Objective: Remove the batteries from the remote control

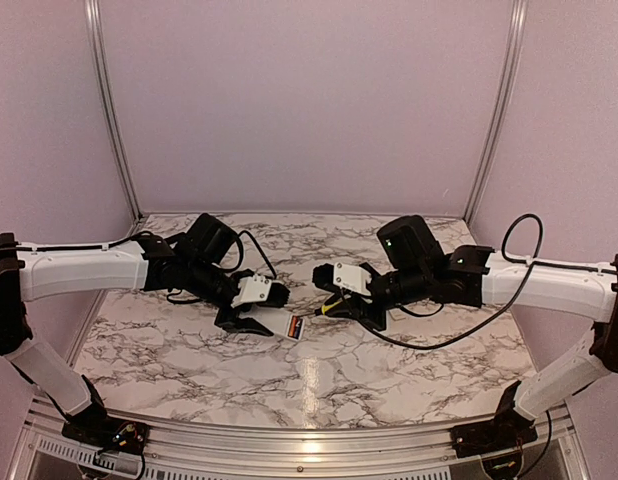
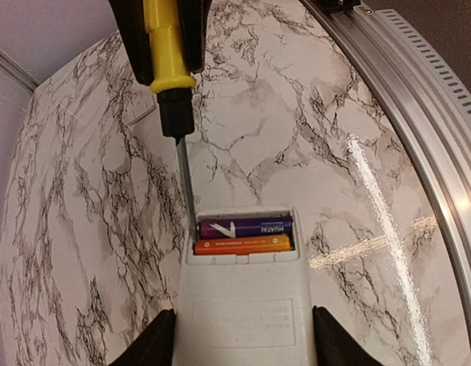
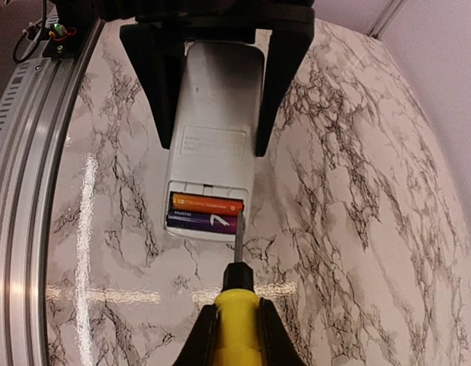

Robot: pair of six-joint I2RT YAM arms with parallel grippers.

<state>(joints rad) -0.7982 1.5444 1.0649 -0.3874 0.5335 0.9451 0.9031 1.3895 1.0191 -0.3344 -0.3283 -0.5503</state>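
Plastic remote (image 2: 239, 320) clamped in half-open left gripper (image 3: 213, 145); lever 2 batteries (image 2: 241, 245) out gently with screwdriver (image 2: 169, 53) clenched in right gripper (image 3: 237, 324).

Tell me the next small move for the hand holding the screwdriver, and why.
Probably tilt the screwdriver in the right hand to lever up the end of the purple battery. Its tip sits at that end of the open bay, the orange battery beside it is seated too, and the left hand grips the remote control.
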